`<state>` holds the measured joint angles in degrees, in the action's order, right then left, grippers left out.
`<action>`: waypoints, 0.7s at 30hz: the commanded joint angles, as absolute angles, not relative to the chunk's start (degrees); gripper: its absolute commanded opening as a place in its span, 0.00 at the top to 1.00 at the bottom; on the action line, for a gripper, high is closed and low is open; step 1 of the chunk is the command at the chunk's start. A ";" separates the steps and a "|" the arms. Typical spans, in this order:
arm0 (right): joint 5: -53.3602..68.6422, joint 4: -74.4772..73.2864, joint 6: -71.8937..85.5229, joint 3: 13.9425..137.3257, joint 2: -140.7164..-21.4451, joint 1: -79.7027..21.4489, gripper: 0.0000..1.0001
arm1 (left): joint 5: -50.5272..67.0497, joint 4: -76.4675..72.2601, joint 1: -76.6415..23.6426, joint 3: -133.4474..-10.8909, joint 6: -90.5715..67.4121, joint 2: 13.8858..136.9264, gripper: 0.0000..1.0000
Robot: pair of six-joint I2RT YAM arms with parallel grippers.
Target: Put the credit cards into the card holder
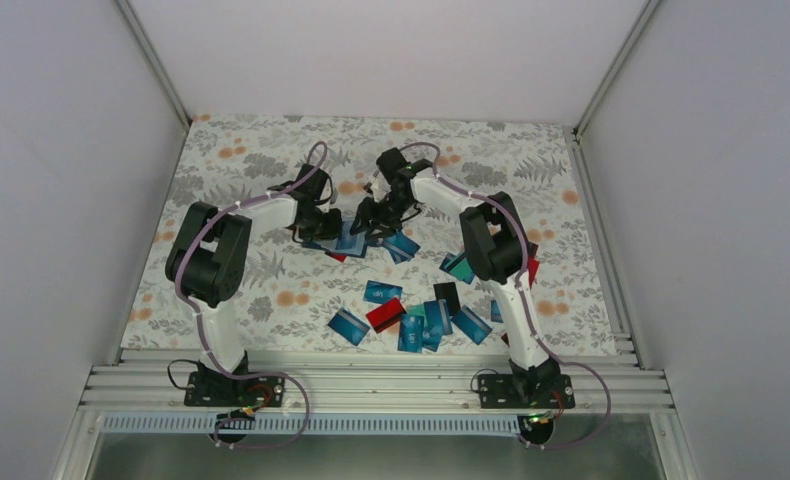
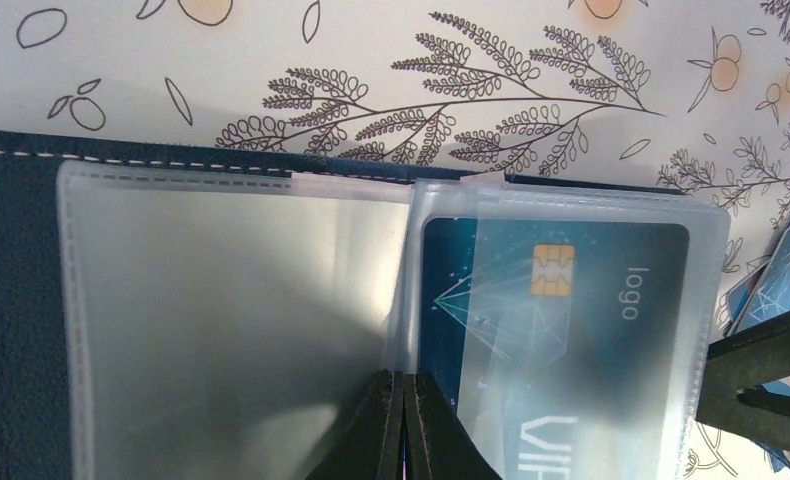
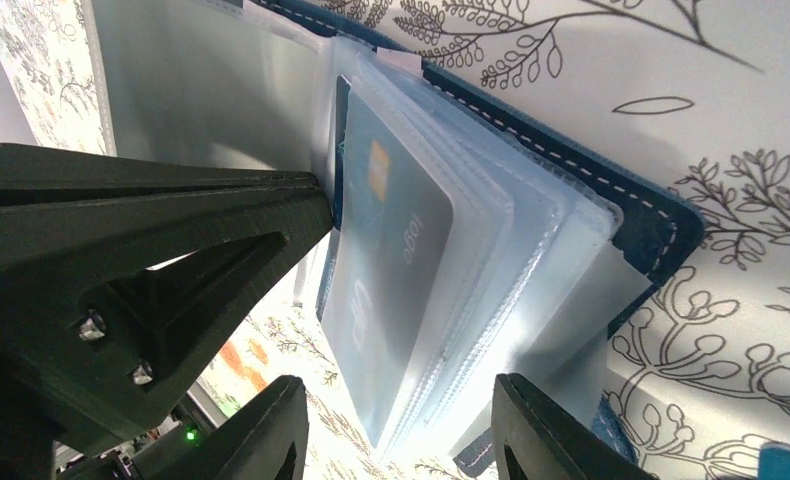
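The card holder (image 1: 349, 240) lies open at mid-table, navy cover (image 2: 11, 300) down, its clear sleeves (image 2: 231, 300) fanned out. One blue credit card (image 2: 571, 300) with a gold chip sits inside a sleeve on the right half. My left gripper (image 2: 403, 385) is shut, tips resting at the fold between the empty left sleeve and the right stack. My right gripper (image 3: 399, 400) is open, a finger on each side of the lifted sleeve stack that carries the card (image 3: 391, 250). Whether its fingers touch the sleeves is unclear. Several loose credit cards (image 1: 441, 322) lie nearer the arm bases.
Among the loose cards are a red one (image 1: 385, 314), a black one (image 1: 447, 296) and teal ones (image 1: 459, 266). More blue cards (image 2: 781, 280) lie just right of the holder. The left gripper's body (image 3: 121, 260) crowds the right wrist view. White walls enclose the floral table (image 1: 261, 290).
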<state>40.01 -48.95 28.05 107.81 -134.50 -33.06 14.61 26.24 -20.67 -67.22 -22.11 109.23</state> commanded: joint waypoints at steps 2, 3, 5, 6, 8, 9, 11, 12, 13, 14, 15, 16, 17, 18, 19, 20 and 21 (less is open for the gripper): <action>41.59 -47.64 28.25 107.35 -133.21 -33.66 0.53 | 13.99 28.57 -20.83 -66.09 -22.67 109.71 0.98; 42.07 -47.12 28.42 107.40 -133.10 -33.75 0.53 | 13.91 28.65 -20.83 -66.12 -22.68 109.65 0.98; 42.76 -46.34 28.64 107.53 -133.00 -33.76 0.53 | 13.89 28.70 -20.83 -66.18 -22.63 109.57 0.98; 42.96 -46.18 28.65 107.57 -133.01 -33.77 0.53 | 13.84 28.74 -20.81 -66.16 -22.60 109.56 0.98; 43.26 -46.02 28.69 107.62 -133.17 -33.81 0.53 | 13.82 28.83 -20.83 -66.21 -22.52 109.53 0.98; 43.39 -45.97 28.73 107.63 -133.25 -33.79 0.53 | 13.82 28.85 -20.83 -66.19 -22.50 109.54 0.98; 43.52 -45.86 28.82 107.69 -133.33 -33.80 0.53 | 13.88 28.83 -20.83 -66.17 -22.46 109.52 0.98; 43.58 -45.88 28.83 107.71 -133.46 -33.82 0.54 | 13.89 28.83 -20.82 -66.18 -22.49 109.51 0.98; 43.52 -45.94 28.83 107.69 -133.49 -33.80 0.54 | 13.88 28.83 -20.83 -66.15 -22.50 109.51 0.98; 43.55 -46.03 28.83 107.68 -133.45 -33.78 0.54 | 13.86 28.88 -20.83 -66.18 -22.50 109.59 0.98; 43.52 -45.97 28.83 107.69 -133.44 -33.78 0.54 | 13.88 28.84 -20.83 -66.17 -22.48 109.53 0.98; 43.44 -45.90 28.82 107.72 -133.37 -33.83 0.54 | 13.88 28.83 -20.81 -66.11 -22.50 109.56 0.98; 43.42 -45.88 28.83 107.77 -133.28 -33.84 0.54 | 13.89 28.84 -20.83 -66.08 -22.47 109.52 0.98; 43.46 -45.81 28.80 107.76 -133.18 -33.85 0.54 | 13.89 28.79 -20.84 -66.09 -22.45 109.46 0.98; 43.46 -45.73 28.82 107.75 -133.09 -33.85 0.54 | 13.88 28.78 -20.83 -66.09 -22.48 109.44 0.98; 43.49 -45.64 28.83 107.75 -133.05 -33.84 0.55 | 13.89 28.77 -20.79 -66.04 -22.49 109.43 0.98; 43.68 -45.51 28.75 107.86 -133.08 -33.91 0.55 | 13.89 28.74 -20.78 -66.04 -22.50 109.50 0.98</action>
<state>42.70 -46.28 28.45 107.57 -134.50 -33.15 14.59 26.24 -20.67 -67.22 -22.11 109.23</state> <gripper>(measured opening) 0.455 0.025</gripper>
